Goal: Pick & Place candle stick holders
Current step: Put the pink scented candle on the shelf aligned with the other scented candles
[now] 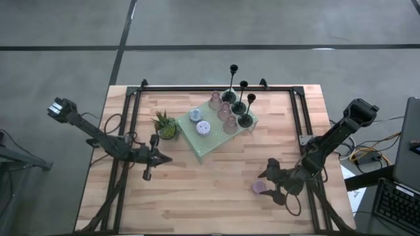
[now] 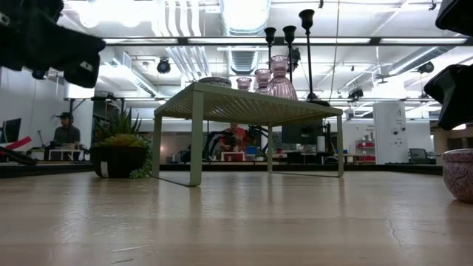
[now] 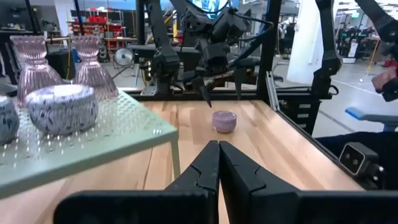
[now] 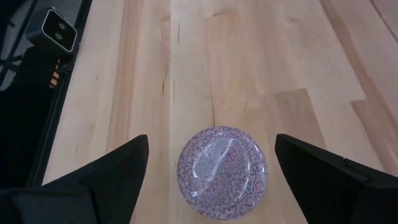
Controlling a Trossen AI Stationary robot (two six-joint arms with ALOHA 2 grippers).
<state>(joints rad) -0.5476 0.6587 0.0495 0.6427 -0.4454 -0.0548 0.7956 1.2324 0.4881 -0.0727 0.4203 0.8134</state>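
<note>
A pale green perforated stand [image 1: 209, 139] near the table's far middle carries three slim black stick holders [image 1: 242, 99], pinkish glass cups [image 1: 224, 111] and low pale pucks [image 3: 62, 107]. One purple-patterned puck holder [image 4: 222, 171] rests flat on the wood at the near right [image 1: 260, 188]. My right gripper [image 4: 212, 139] is open and slants down over it, one finger on either side with wood showing between each finger and the puck. My left gripper [image 3: 219, 163] is shut, level and holds nothing; it hovers left of the stand [image 1: 156, 159].
A small spiky green potted plant [image 1: 165, 126] stands at the stand's left corner, close to my left gripper. Black frame rails [image 1: 131, 124] run along the table's left, far and right sides. Bare wood [image 1: 203, 196] lies between the arms. People sit in the room beyond [image 2: 65, 131].
</note>
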